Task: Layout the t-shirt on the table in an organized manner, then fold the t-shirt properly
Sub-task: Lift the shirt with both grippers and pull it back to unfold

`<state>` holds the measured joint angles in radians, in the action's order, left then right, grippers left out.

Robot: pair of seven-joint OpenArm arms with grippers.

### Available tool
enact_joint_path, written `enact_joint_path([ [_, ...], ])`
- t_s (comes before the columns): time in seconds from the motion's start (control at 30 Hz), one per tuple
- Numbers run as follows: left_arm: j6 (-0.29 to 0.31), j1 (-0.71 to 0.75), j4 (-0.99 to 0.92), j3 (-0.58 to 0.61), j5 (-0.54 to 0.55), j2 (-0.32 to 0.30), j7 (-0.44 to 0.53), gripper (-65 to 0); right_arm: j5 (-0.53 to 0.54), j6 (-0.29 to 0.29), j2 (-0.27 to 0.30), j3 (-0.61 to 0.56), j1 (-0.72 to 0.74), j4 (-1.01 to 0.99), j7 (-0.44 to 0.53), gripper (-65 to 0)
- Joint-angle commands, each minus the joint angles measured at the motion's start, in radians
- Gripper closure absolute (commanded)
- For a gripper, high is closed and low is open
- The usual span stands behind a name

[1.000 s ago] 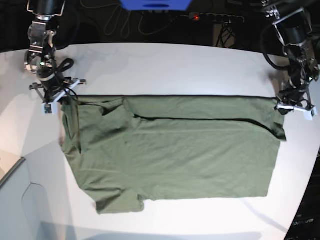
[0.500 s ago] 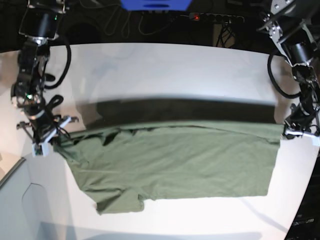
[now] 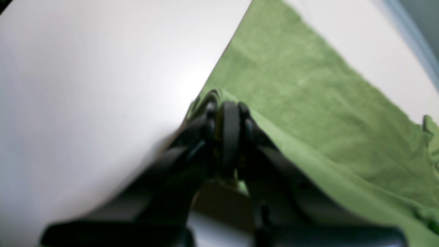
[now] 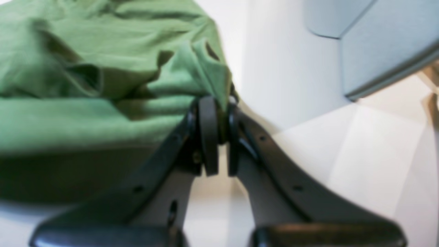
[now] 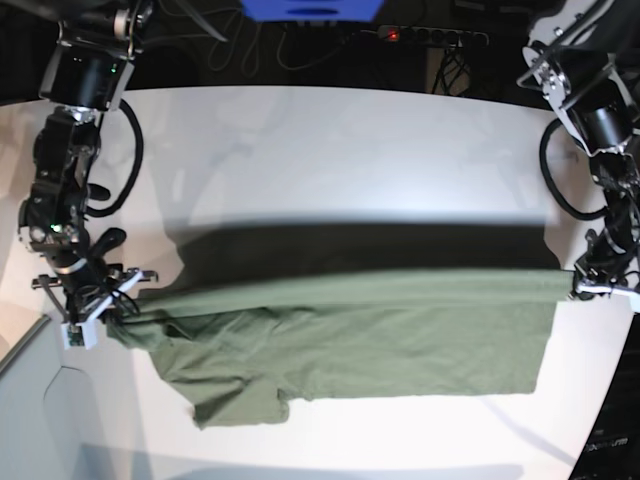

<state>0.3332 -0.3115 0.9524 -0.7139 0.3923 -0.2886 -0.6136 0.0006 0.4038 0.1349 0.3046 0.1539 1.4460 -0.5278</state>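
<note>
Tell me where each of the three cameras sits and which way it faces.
Base: high at the front, looking down on the table, the t-shirt and both arms.
Left wrist: on the left arm, looking along its shut left claw pinching the t-shirt's edge.
Right wrist: on the right arm, looking along the right claw gripping bunched cloth.
All three show the t-shirt.

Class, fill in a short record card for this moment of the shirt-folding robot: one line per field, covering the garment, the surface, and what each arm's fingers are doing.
garment: olive-green t-shirt
surface: white table
shirt state: far edge lifted and stretched taut between the two arms, near part lying on the table
left gripper: fingers shut on the shirt's edge, on the base view's right
right gripper: fingers shut on bunched cloth, on the base view's left
shadow: dark band of shaded shirt cloth hanging behind the raised edge
fold: not yet finished
</note>
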Motion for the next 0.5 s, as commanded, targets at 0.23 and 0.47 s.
enact_joint_path([
  [0.23, 0.002, -0.035, 0.024, -0.005, 0.015, -0.042, 0.03, 0.0, 0.005, 0.001, 0.015, 0.005, 0.017, 0.02, 0.022, 0.0],
  [0.47, 0.011, 0.087, 0.029, -0.057, 0.015, -0.028, 0.031, 0.0, 0.005, 0.001, 0.013, 0.005, -0.142, 0.025, 0.03, 0.0],
])
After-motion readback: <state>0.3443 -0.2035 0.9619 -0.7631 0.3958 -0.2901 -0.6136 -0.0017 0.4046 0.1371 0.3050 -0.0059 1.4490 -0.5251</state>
